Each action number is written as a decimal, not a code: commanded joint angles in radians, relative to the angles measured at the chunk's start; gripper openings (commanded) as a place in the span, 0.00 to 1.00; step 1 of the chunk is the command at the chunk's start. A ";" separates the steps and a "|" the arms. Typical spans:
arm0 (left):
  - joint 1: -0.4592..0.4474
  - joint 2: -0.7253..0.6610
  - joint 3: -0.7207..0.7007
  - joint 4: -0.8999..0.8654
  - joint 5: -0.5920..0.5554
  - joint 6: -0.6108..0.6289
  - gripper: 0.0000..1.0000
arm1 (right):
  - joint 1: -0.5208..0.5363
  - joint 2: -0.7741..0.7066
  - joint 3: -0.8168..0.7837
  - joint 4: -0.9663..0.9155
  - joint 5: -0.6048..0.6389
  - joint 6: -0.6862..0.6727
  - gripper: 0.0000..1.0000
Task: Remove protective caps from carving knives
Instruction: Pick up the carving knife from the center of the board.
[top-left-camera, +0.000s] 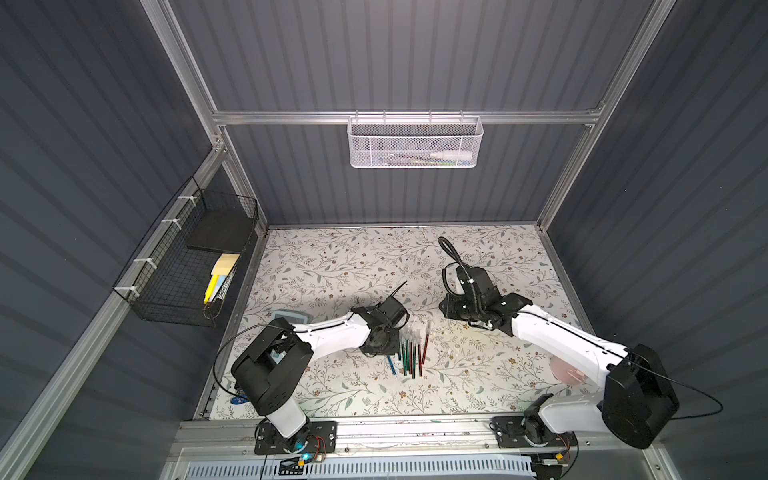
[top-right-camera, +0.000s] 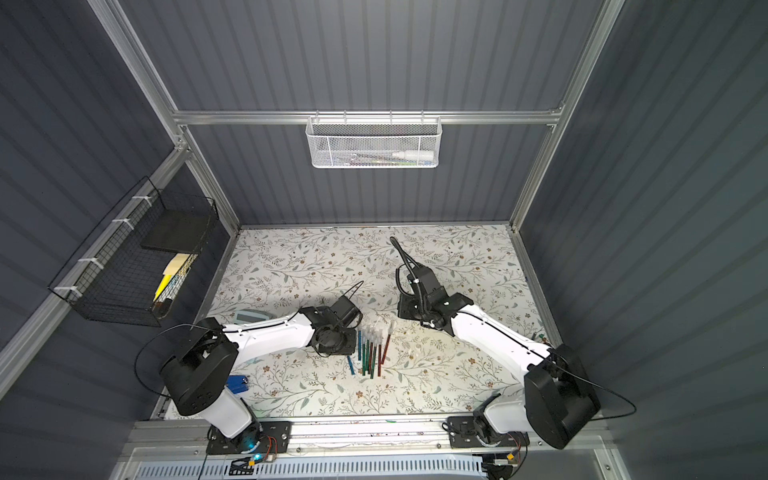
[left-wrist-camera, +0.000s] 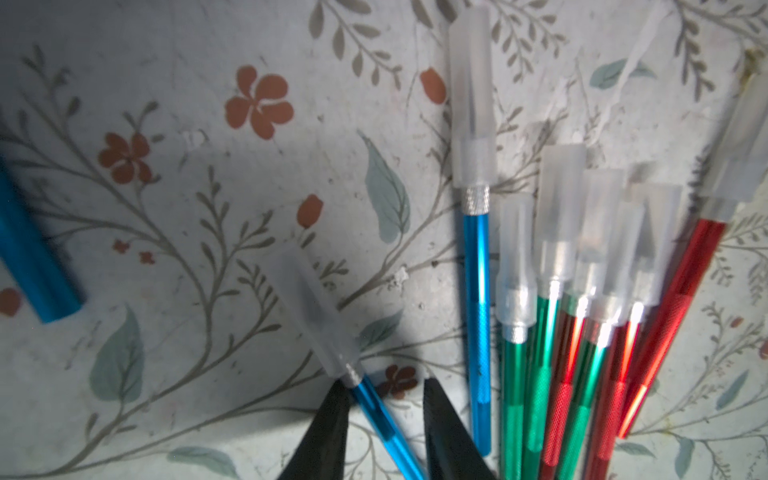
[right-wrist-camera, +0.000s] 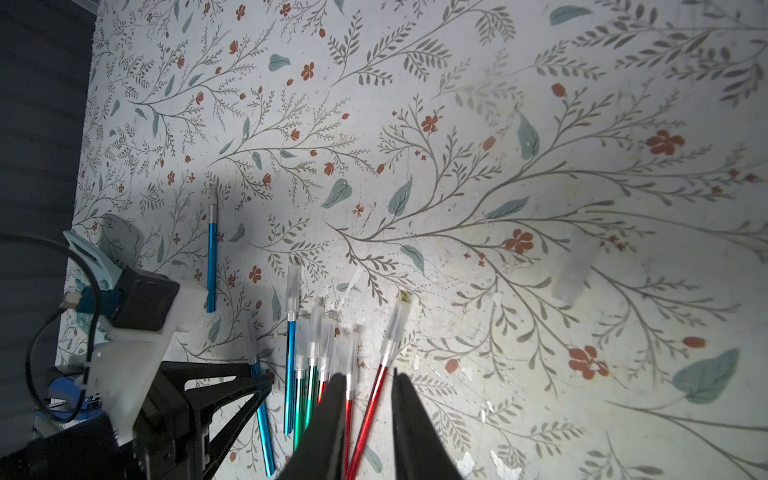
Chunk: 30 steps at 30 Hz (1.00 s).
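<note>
We find the floral-patterned tabletop bright inside a dim grey enclosure, soft shadows pooling near its middle. At the left wrist, glare streaks the shiny red and green knife handles; the frosted plastic caps blur.

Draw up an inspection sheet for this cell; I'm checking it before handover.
Surface: floral table top, scuffed in spots.
Job's things: knives bunched mid-table, caps on; one blue knife apart, no cap.
Clutter: grey-blue item under left arm; pink round item under right arm; clear piece, maybe a loose cap.
End effectors: left end effector open astride a capped blue knife; right end effector open, empty.
Cables: black loops by the arm bases; hose on right wrist; none over the knives.
Surroundings: white basket with bottle on rear rail; black basket on side wall.
</note>
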<state>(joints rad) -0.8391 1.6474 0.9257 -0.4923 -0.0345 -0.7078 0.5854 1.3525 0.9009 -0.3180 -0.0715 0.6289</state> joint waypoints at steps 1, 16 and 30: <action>-0.008 -0.012 -0.009 -0.032 -0.019 0.018 0.33 | 0.002 -0.009 -0.020 0.005 0.002 0.026 0.23; -0.009 0.005 -0.001 -0.048 -0.023 0.037 0.30 | 0.005 -0.055 -0.051 0.013 0.004 0.028 0.23; -0.006 0.032 0.040 -0.092 -0.059 0.097 0.22 | 0.004 -0.017 -0.039 0.023 0.001 0.029 0.23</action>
<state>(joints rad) -0.8391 1.6543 0.9348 -0.5423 -0.0673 -0.6460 0.5854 1.3220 0.8558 -0.3004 -0.0788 0.6510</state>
